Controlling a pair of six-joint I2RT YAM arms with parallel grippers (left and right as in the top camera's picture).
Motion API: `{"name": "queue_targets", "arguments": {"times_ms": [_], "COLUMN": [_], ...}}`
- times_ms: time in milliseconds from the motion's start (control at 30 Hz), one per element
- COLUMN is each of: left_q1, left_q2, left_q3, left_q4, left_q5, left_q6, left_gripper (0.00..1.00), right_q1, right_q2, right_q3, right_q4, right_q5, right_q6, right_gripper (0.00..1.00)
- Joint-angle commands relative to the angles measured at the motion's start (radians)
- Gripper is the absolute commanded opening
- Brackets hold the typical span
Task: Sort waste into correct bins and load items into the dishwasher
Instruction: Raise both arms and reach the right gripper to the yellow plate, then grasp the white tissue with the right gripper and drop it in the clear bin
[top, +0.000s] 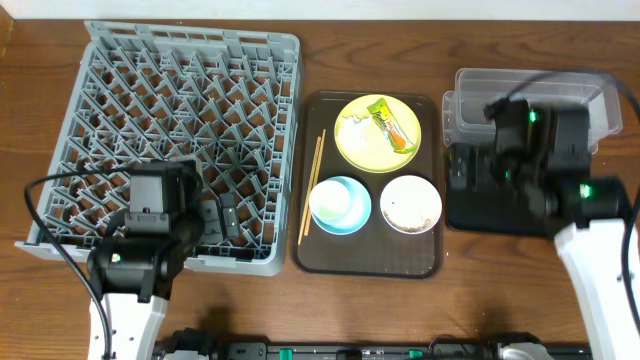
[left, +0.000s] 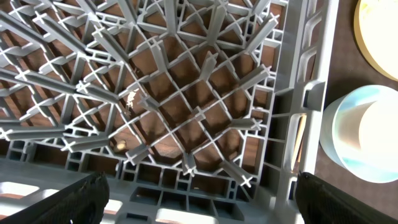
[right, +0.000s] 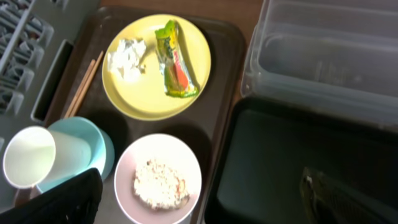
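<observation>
The grey dishwasher rack (top: 170, 140) fills the left, and my open left gripper (left: 205, 205) hovers over its near right corner, holding nothing. On the brown serving tray (top: 370, 262), the yellow plate (right: 149, 87) carries the green-and-yellow wrapper (right: 174, 62) and the white tissue (right: 127, 56). A cream cup (right: 37, 155) lies in the light blue bowl (right: 93, 134). The white bowl (right: 127, 162) holds rice scraps (right: 158, 183). Chopsticks (right: 84, 84) lie along the tray's left side. My right gripper (right: 205, 202) is open and empty above the black tray (right: 273, 162). The clear tub (right: 323, 56) stands behind that tray.
The rack's upright pegs (left: 186, 106) stand close under my left fingers. The blue bowl (left: 339, 134) lies just right of the rack wall. The right arm (top: 545, 150) covers part of the tub and black tray. Bare wood lies along the table's front edge (top: 480, 290).
</observation>
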Motion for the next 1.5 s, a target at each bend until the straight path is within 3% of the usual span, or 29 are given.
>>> {"name": "queue_targets", "arguments": {"times_ms": [0,200,367,700,833,933,1000,1033,1233,1467], "left_q1": [0.004,0.004,0.004,0.004,0.004,0.004,0.004,0.004,0.004,0.004], "left_q2": [0.016,0.016,0.016,0.016,0.016,0.016,0.016,0.016,0.016,0.016], "left_q3": [0.030,0.030,0.030,0.030,0.030,0.030,0.030,0.030,0.030,0.030], "left_q4": [-0.013,-0.013,-0.013,-0.013,-0.013,-0.013,-0.013,-0.013,-0.013,-0.013], "left_q5": [0.000,0.000,0.000,0.000,0.000,0.000,0.000,0.000,0.000,0.000], "left_q6": [-0.006,-0.006,-0.006,-0.006,-0.006,-0.006,-0.006,-0.006,-0.006,-0.006], "left_gripper": [0.96,0.96,0.96,0.96,0.96,0.96,0.96,0.96,0.96,0.96], "right_q1": [-0.010,0.001,0.102,0.287,0.326,0.341,0.349,0.353,0.361,0.401], "right_q2": [0.060,0.072,0.106,0.385,0.525,0.599,0.650,0.676,0.827,0.933], "right_q3": [0.100,0.105,0.108,0.340,0.425,0.437,0.437,0.437,0.436,0.436], "right_q4": [-0.024,0.150,0.263,0.158,0.159,0.191,0.210,0.218,0.254,0.262], "right_q5": [-0.050,-0.222,-0.200,-0.051,0.113,0.120,0.123,0.123,0.118,0.112], "right_q6": [0.010,0.019,0.011,0.011,0.035,0.041,0.045,0.066,0.174,0.199], "right_gripper": [0.99,0.99,0.99,0.99,0.94,0.93,0.79,0.77,0.75,0.72]}}
